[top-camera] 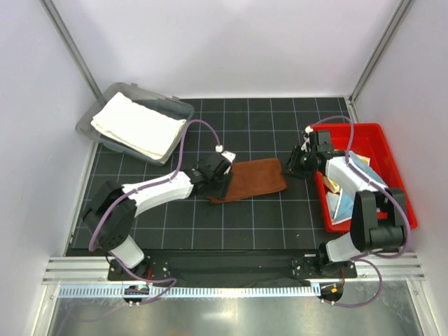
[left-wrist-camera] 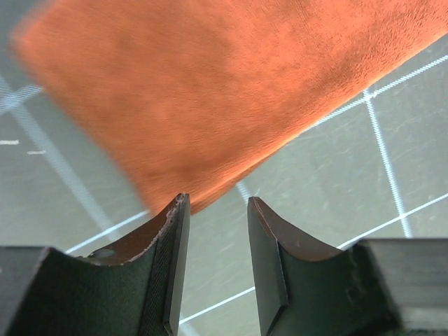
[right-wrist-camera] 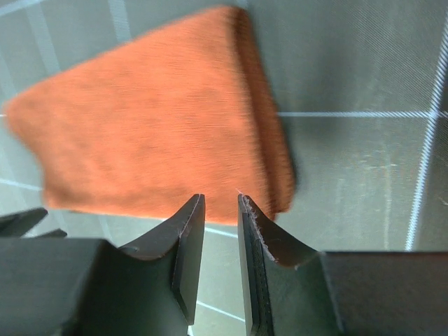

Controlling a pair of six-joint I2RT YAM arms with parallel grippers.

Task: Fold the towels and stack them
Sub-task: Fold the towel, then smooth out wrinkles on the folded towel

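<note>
Both tools sit low over the surface (top-camera: 266,217), one at each end of the rust-brown towel (top-camera: 250,180). The left tool (left-wrist-camera: 218,203) has its jaws narrowly apart with nothing between them; the towel's near corner lies just ahead of its fingertips, almost touching the left one. The right tool (right-wrist-camera: 220,199) is narrower, also empty, with the towel's doubled edge right in front of its tips. The towel lies flat and looks folded.

My worry is the retreat. If I lift either tool carelessly, a fingertip could catch the nap and peel the top layer back, undoing the fold. Pulling both tools apart while one snags would skew the cloth.

The next carry also has risks. The cream-white towel (top-camera: 138,126) lies in the grey tray (top-camera: 183,108), well beyond the left tool and off to its left. A pinch on only the top layer would let the rust-brown towel unfurl on the way. Close behind the right tool, the red bin (top-camera: 371,130) holds the light-blue towel (top-camera: 344,207) and the yellow towel (top-camera: 332,186), and the arm's cable could brush its rim.

I can read no brand, label or writing.
</note>
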